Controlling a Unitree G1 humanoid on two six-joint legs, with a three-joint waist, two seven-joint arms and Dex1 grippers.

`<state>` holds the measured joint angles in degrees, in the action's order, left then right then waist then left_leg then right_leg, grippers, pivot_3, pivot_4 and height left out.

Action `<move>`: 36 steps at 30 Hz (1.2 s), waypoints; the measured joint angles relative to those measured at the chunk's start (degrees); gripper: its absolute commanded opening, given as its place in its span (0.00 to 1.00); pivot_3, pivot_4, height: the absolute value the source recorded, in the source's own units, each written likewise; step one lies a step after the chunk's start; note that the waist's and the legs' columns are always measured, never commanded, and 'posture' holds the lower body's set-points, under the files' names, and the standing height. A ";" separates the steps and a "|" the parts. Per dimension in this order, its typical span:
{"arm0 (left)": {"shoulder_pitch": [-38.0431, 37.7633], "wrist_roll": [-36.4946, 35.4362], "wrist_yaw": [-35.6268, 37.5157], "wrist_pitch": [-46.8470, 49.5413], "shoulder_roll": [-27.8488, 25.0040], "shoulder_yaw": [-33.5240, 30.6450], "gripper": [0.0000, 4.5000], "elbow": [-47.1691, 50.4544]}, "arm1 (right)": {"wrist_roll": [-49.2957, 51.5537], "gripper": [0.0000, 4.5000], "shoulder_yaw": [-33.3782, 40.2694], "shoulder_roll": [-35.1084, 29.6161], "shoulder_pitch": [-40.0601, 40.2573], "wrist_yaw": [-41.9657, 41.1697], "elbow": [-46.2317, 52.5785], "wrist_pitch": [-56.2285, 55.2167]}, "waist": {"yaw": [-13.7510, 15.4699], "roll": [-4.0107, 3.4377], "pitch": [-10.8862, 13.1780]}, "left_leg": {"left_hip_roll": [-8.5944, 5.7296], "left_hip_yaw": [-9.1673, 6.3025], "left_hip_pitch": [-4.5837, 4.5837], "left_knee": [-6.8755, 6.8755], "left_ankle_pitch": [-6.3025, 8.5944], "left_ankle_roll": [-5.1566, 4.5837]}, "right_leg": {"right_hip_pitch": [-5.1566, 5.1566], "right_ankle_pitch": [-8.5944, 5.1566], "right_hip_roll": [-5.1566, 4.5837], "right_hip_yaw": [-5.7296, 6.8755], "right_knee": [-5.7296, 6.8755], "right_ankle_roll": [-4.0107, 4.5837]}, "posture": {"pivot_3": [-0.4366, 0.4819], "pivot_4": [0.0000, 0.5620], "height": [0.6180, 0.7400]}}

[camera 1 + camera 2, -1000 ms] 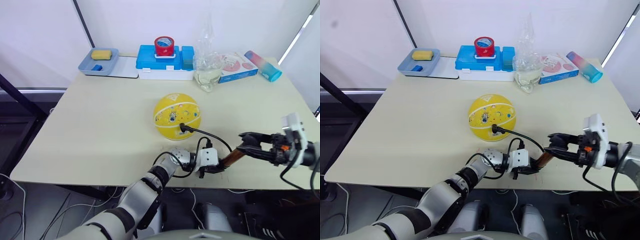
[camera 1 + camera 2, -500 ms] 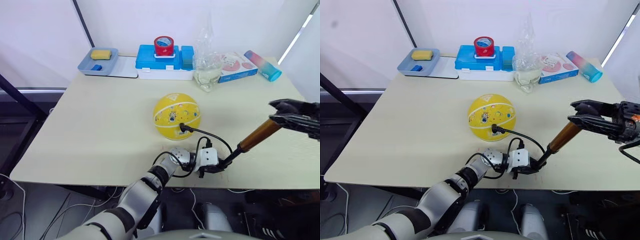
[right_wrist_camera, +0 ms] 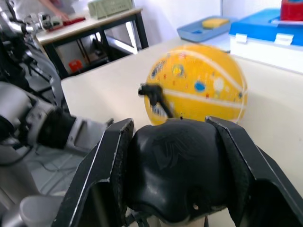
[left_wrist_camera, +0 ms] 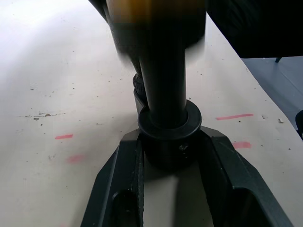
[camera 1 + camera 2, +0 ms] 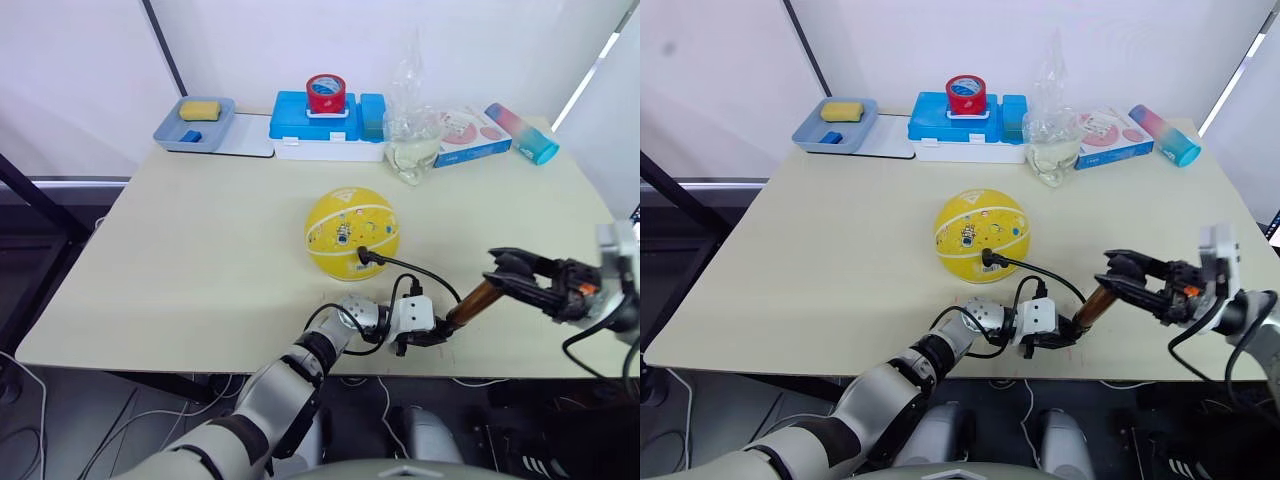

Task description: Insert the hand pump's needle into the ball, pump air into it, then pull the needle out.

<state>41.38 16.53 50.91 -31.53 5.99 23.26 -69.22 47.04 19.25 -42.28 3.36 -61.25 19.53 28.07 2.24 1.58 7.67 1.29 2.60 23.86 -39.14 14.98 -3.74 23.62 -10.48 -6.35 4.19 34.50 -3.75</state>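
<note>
One yellow sponge (image 5: 197,107) sits in the grey tray (image 5: 166,131) behind the yellow seamed ball (image 5: 351,231). My left gripper (image 4: 168,156) clamps the gold-barrelled hand pump's (image 5: 470,303) base just before the ball; my right gripper (image 3: 175,142) grips its black handle (image 3: 175,165).

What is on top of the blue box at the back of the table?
A red tape roll sits on the blue box lid. The box is closed, so its contents cannot be seen.

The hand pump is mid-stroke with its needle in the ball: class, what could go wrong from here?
1. The ball sits loose on the table; a tug on the hose may roll it and pull out the needle.
2. The left gripper clamps only the hand pump at its base cap, so the right gripper pushing off-axis could tip it.
</note>
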 measured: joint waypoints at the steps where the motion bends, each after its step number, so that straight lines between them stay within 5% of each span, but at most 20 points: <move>1: -0.01 0.00 -0.01 0.00 -0.04 0.00 0.25 0.00 | -2.19 0.43 -1.51 1.11 0.41 0.00 -0.93 -2.26 | 0.00 0.02 -0.01 | 0.00 0.00 0.00 0.00 0.00 0.00 | 0.00 0.00 0.00 0.00 0.00 0.00 | 0.48 0.27 1.00; 10: -0.01 0.00 0.02 -0.02 -0.04 -0.01 0.25 0.06 | -4.47 0.43 -4.10 3.45 1.35 -0.12 -1.98 -7.47 | 0.00 -0.05 0.00 | 0.01 0.00 0.01 0.00 0.01 0.02 | 0.02 0.00 -0.03 0.01 0.00 0.00 | 0.48 0.27 1.00; 25: 0.25 -0.01 0.12 -0.19 0.26 -0.06 0.25 0.29 | 21.36 0.43 14.55 -14.42 -8.85 2.90 0.96 14.63 | 0.13 -0.44 0.47 | -0.03 0.05 0.11 0.00 0.01 0.01 | 0.05 0.02 -0.75 1.05 0.02 -0.02 | 0.48 0.27 1.00; 36: 0.11 0.00 0.08 -0.18 0.21 0.00 0.25 0.37 | 16.23 0.43 12.01 -13.04 -4.81 1.62 2.04 14.02 | 0.15 -0.22 0.43 | -0.01 -0.03 0.10 0.01 -0.13 -0.22 | 0.00 0.01 -0.73 1.13 0.02 -0.02 | 0.48 0.27 1.00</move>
<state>41.50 16.53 50.99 -31.71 6.20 23.26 -68.85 63.27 31.26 -55.32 -1.45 -59.64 21.57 42.09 2.39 1.36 8.10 1.27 2.57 23.96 -39.13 14.86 -3.96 23.62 -10.46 -7.08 5.33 34.52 -3.76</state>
